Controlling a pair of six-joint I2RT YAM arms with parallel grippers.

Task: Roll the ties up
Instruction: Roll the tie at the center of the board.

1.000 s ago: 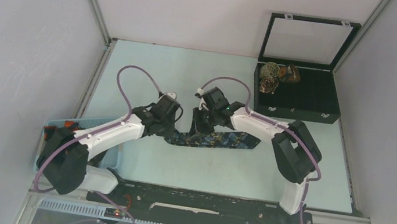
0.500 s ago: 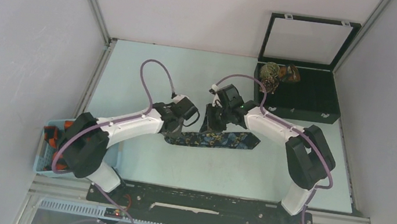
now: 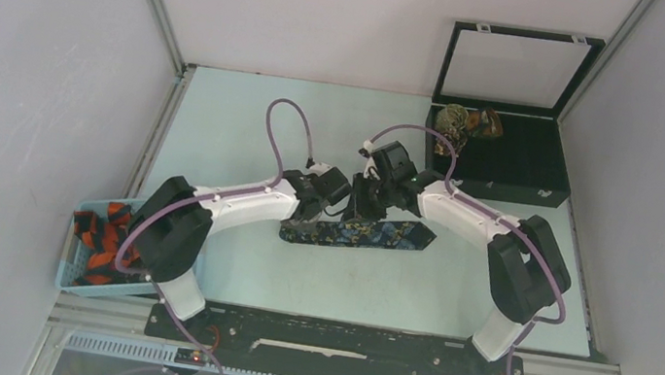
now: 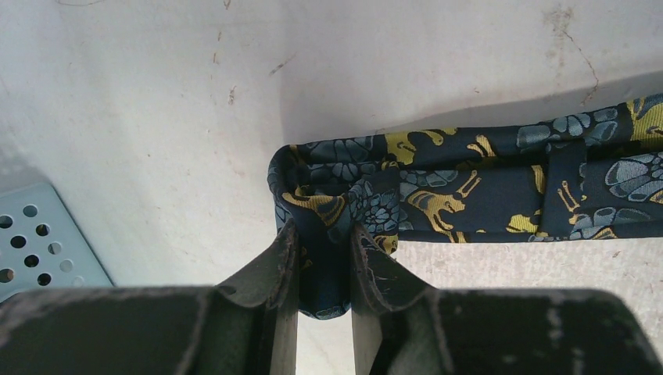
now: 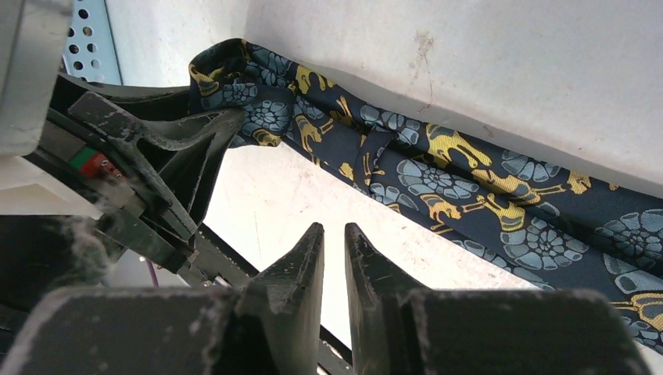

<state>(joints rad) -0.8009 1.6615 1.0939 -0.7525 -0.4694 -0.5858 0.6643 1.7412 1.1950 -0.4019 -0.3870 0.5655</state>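
Counting first: one navy tie (image 3: 371,234) lies flat across the middle of the table (image 3: 250,117), patterned with yellow and grey-blue figures. Two coils (image 3: 454,118) show plainly in the far left corner of the open black box (image 3: 515,189) at the table's far right. A cable crosses in front of that corner, so I cannot tell if more sit there. A heap of orange-black ties (image 3: 105,239) fills the pale blue basket (image 3: 108,288) at the near left; their number cannot be made out. Two arms meet over the navy tie.

The left pincer (image 4: 322,250) is clamped on the tie's folded left end. Fabric fills the narrow gap between its fingers (image 4: 281,266) and hangs a little below them, while the rest of the tie runs off to the right along the table. The right wrist view shows the same grip from the other side.

The right pincer (image 5: 335,238) has its fingers almost together, only a thin slit between them and nothing in it. It hovers over bare table just beside the tie, not touching the fabric.
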